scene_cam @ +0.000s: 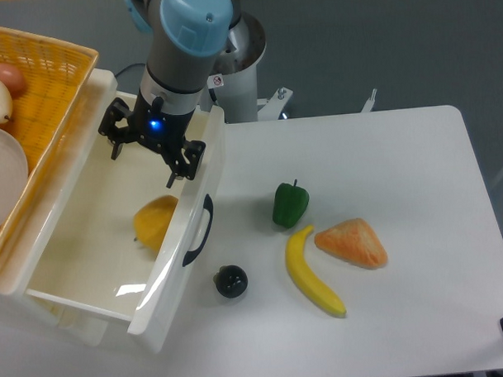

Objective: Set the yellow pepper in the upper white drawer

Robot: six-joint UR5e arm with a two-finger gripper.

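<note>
**Yellow pepper lies in the drawer, claw spread wide above it**

Starting at the far left, we see one woven yellow basket [53, 75] sitting over the back of the drawer unit, with a pale round item and a reddish one showing at its left edge; we cannot tell what they are.

Next comes one upper white drawer [74, 207], pulled open, its front panel carrying one dark curved handle [199, 232]. Inside it, close against the front panel, we find the one yellow pepper [156, 222], resting on the drawer floor and touching nothing above it. Part of it is hidden behind the glossy front wall.

Above the drawer's back half hangs the one claw [148, 152], at the end of the arm with its blue-capped joint [194, 17]. Its two fingers stand far apart, fully spread, and hold nothing; a small blue light glows on its body. We see clear space between the claw and the pepper below.

Moving right onto the white table [399, 167], we count four loose things. One small dark round object [232, 281] sits just beside the drawer's front corner. One green pepper [290, 204] stands upright near the table's middle. Just below it lies one yellow banana [311, 274], running diagonally, and right beside the banana's upper end rests one orange wedge-shaped piece [352, 243]; whether the two touch, we cannot tell.
</note>
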